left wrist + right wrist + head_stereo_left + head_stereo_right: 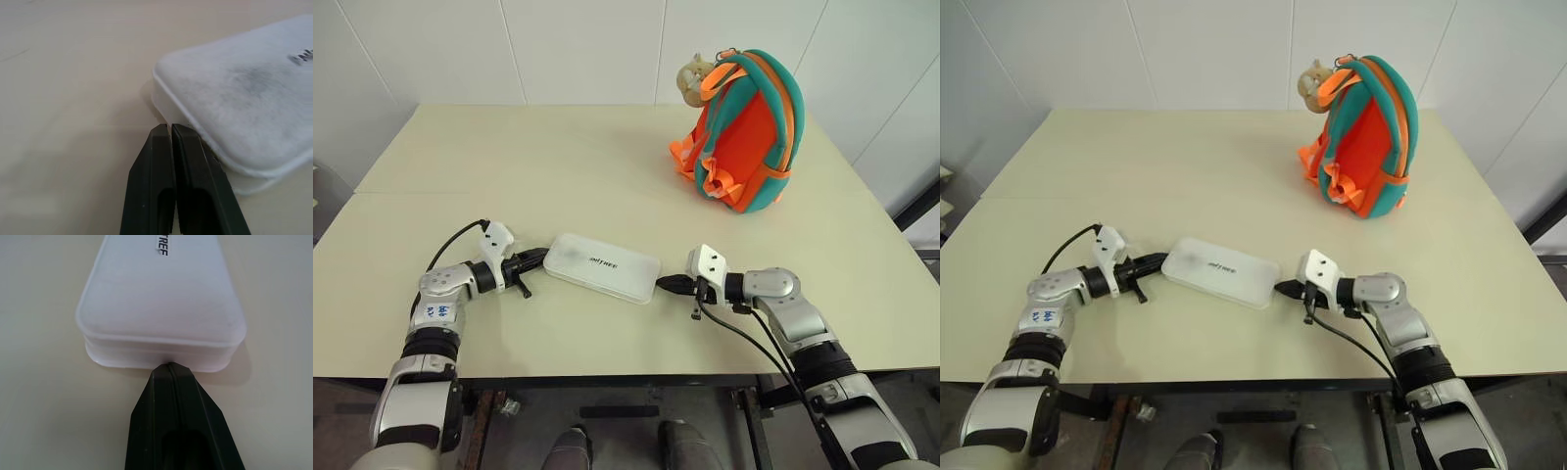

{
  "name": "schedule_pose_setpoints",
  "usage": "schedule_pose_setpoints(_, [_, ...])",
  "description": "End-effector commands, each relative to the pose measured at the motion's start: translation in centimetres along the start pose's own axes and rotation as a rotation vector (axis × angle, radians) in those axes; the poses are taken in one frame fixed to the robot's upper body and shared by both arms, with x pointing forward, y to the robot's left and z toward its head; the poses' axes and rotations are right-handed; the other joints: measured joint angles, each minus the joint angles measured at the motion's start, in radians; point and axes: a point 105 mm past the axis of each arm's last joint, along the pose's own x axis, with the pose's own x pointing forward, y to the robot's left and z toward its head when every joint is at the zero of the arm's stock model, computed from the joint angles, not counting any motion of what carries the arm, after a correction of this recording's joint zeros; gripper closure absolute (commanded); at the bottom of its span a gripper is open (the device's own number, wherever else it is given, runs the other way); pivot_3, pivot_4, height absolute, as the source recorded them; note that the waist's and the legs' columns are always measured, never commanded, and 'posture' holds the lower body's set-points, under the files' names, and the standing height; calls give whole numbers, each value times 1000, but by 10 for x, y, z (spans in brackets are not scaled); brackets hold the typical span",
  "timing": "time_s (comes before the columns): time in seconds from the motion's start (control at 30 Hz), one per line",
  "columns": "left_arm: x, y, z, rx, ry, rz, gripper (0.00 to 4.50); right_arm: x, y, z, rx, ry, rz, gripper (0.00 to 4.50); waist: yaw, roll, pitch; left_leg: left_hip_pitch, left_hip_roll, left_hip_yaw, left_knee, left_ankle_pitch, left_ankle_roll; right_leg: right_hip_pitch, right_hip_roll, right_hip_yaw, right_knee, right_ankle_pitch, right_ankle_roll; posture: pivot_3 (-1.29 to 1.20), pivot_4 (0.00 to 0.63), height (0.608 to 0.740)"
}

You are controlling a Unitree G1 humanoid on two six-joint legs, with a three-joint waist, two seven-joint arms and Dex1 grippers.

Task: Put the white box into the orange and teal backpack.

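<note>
Box: flat white plastic, matte, rounded corners, seam round its edge; lies flat on the beige table btwn both grippers. Left gripper: black fingers pressed together, tips at the box's left end. Right gripper: fingers shut tight, tips touching the box's right end at the seam. Lid reads "UNITREE" in dark print. Backpack: soft orange w/ teal trim, upright at far right, well apart from the box.

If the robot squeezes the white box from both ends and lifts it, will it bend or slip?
The white box looks like a stiff shell with a seam, so it probably won't bend. Its smooth rounded ends could slip between the shut left gripper and right gripper. Lying flat, it shouldn't roll.
</note>
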Motion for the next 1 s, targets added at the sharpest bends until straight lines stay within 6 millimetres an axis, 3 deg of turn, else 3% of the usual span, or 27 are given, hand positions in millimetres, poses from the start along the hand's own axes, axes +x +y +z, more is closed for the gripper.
schedule_pose_setpoints(0.03, [-6,-14,8,15,-11,-73,4350,-4,-12,16,-70,-36,0,4500,3,0,0,0,0,0,0,0,0,0,0,0,0,0,0,0,150,740])
schedule_pose_setpoints(0.23, [-20,-30,18,0,-27,-85,4350,-17,-23,9,-93,11,9,4500,3,0,0,0,0,0,0,0,0,0,0,0,0,0,0,0,150,740])
schedule_pose_setpoints(0.57, [-17,-62,23,-42,-31,-143,4350,-17,-22,2,-84,26,28,4500,4,0,0,0,0,0,0,0,0,0,0,0,-1,0,0,0,150,740])
schedule_pose_setpoints(0.83, [-18,-69,20,-65,-14,-143,4350,-17,-20,-5,-54,38,40,4500,3,0,0,1,0,0,0,0,0,1,0,0,-1,0,-1,0,150,740])
schedule_pose_setpoints(1.0, [-28,-66,16,-76,15,-121,4370,-38,-27,-10,22,78,26,4333,4,0,0,1,0,0,0,0,0,1,0,0,-2,0,-1,0,150,740])
